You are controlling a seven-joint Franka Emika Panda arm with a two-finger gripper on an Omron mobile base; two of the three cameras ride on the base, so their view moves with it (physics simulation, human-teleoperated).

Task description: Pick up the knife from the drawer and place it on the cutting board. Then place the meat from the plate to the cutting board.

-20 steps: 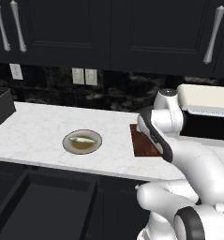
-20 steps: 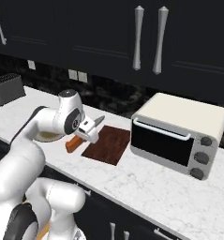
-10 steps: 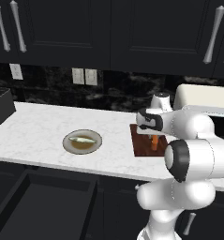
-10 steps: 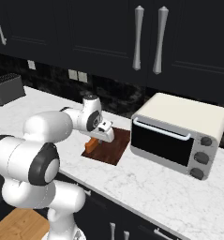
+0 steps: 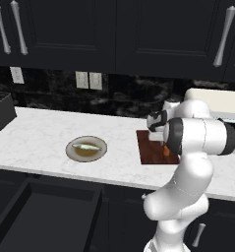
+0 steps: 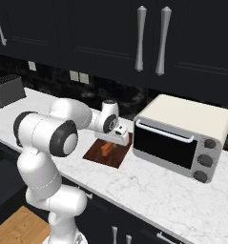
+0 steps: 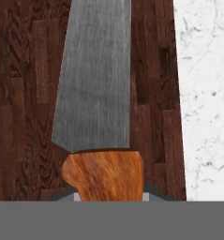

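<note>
A: Quick diff vs a sec ago: arm's swung fwd. Back then the gripper (image 6: 107,148) hung over the counter just left of the board w/ the knife (image 7: 97,117) short of the cutting board (image 5: 149,150); now it's over the board itself, wrist pointing down. Plate, meat, drawer haven't shifted.

B: OK, left to right in the left base view?

A: Far left, a dark toaster (image 5: 0,112) at the counter's (image 5: 35,138) left edge. Below the front edge, the drawer (image 5: 45,221) stands pulled open, inside dark, can't make out anything in it. Then the plate (image 5: 86,148), mid-counter nearer the front edge, w/ the meat (image 5: 86,146) lying across its centre. Right of that, well apart from the plate, the board, partly behind the arm. Far right, a cream toaster oven (image 6: 182,136) just beside the board.

B: Hand state?

A: Jaws pinched tight on the knife's orange handle. Hand view: handle sits right at the bottom between the tips, blade runs straight away from the hand over the dark wood, w/ the board's edge and white marble along one side. Can't tell if the blade touches the wood or floats just above.

B: From the right base view?

A: Orange handle peeks out under the wrist, above the board's middle.
</note>
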